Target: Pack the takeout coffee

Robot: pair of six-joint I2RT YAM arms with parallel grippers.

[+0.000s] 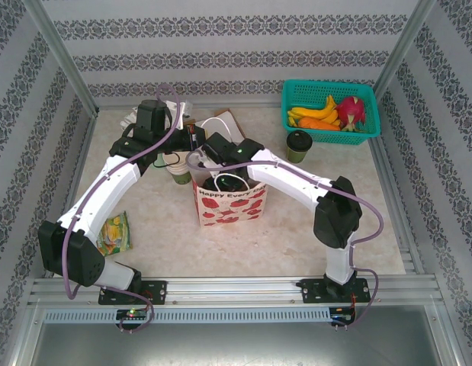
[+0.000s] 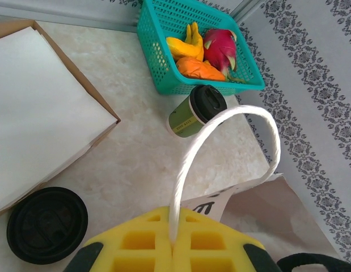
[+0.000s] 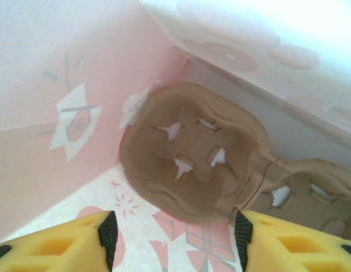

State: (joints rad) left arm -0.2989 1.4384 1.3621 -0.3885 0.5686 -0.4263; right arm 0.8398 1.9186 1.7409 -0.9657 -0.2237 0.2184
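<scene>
takeout coffee upright, long axis vertical, black lid up, well right of right gripper, outside bag; right gripper spread wide inside bag over pulp cup carrier; left gripper pinches bag handle; basket holds fruit, just beyond coffee

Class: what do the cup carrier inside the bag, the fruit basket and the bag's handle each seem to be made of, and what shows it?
Cup carrier: likely moulded paper pulp; matt brown, fibrous, with ragged slots.
Fruit basket: probably plastic; teal, smooth, regular moulded lattice.
Bag handle: seems twisted paper cord; white with spiral ridges, possibly string.
</scene>
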